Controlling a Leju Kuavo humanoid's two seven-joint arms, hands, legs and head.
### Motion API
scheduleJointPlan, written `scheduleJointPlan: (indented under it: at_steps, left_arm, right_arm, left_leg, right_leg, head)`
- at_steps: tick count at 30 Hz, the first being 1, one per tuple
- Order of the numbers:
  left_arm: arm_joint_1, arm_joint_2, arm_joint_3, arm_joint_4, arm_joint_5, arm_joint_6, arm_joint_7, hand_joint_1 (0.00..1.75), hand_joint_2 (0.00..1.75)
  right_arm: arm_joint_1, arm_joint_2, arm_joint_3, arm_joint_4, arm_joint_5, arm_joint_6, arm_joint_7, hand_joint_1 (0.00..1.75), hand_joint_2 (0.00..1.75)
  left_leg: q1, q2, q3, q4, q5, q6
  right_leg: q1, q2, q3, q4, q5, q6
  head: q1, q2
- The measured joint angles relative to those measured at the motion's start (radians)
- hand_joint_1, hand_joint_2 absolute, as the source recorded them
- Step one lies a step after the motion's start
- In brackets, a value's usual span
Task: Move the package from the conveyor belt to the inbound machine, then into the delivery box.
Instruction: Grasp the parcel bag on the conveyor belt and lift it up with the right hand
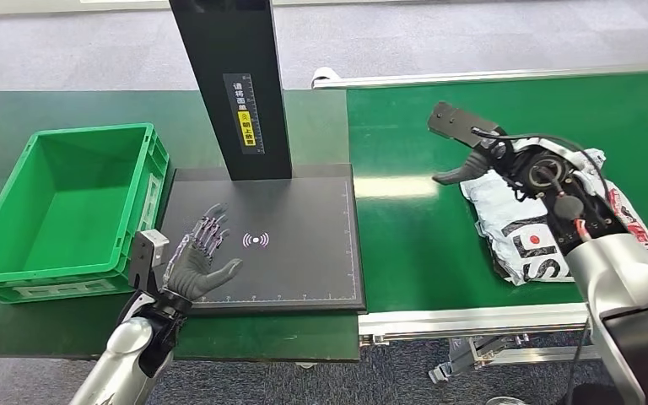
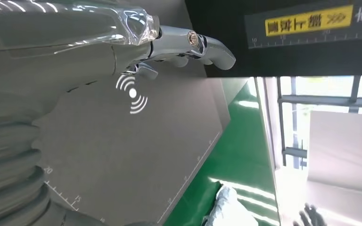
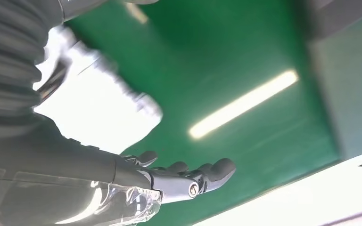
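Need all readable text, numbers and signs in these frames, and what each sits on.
Black post: yellow and white label with printed characters and a ruler scale, too small to read.
Black scan pad: white wireless-wave sign, no words.
Scan pad edge ruler: "20", "15".
Package on the conveyor belt: large dark letters, partly hidden by the right hand, not readable.

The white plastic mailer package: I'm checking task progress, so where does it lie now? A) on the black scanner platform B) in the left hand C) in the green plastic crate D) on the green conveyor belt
D: the white plastic mailer package lies on the green conveyor belt, under the right hand.
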Motion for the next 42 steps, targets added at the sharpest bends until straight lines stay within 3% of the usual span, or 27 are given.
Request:
scheduleJointPlan:
  at_steps: [9,22,37,42]
  left_arm:
    - [0.017,0.015,0.020,-0.018,0.004,0.003,-0.018,0.00,1.75]
    - [0.012,0.016,0.027,-0.018,-0.005,-0.002,-0.016,0.00,1.75]
    - [0.005,0.004,0.061,-0.002,-0.052,-0.033,-0.035,0.00,1.75]
    - [0.001,0.004,0.064,0.005,-0.053,-0.045,-0.042,0.00,1.75]
  right_arm:
    - [-0.077,-0.130,0.126,0.053,0.114,0.080,-0.021,0.00,1.75]
    - [-0.094,-0.196,0.241,0.081,0.190,0.089,-0.046,0.00,1.75]
    - [-0.095,-0.157,0.343,0.132,0.247,0.141,-0.131,0.00,1.75]
    - [-0.088,-0.144,0.358,0.150,0.232,0.228,-0.190,0.00,1.75]
  left_leg:
    - [0.000,-0.001,0.000,0.000,0.000,0.000]
    - [0.000,0.000,0.000,0.000,0.000,0.000]
    - [0.000,0.000,0.000,0.000,0.000,0.000]
    - [0.000,0.000,0.000,0.000,0.000,0.000]
  right_leg:
    - [0.000,-0.002,0.000,0.000,0.000,0.000]
    - [0.000,-0.001,0.000,0.000,0.000,0.000]
    - [0.000,-0.001,0.000,0.000,0.000,0.000]
    - [0.000,-0.001,0.000,0.000,0.000,0.000]
  head:
    - [0.000,0.000]
    - [0.000,0.000]
    - [0.000,0.000]
    - [0.000,0.000]
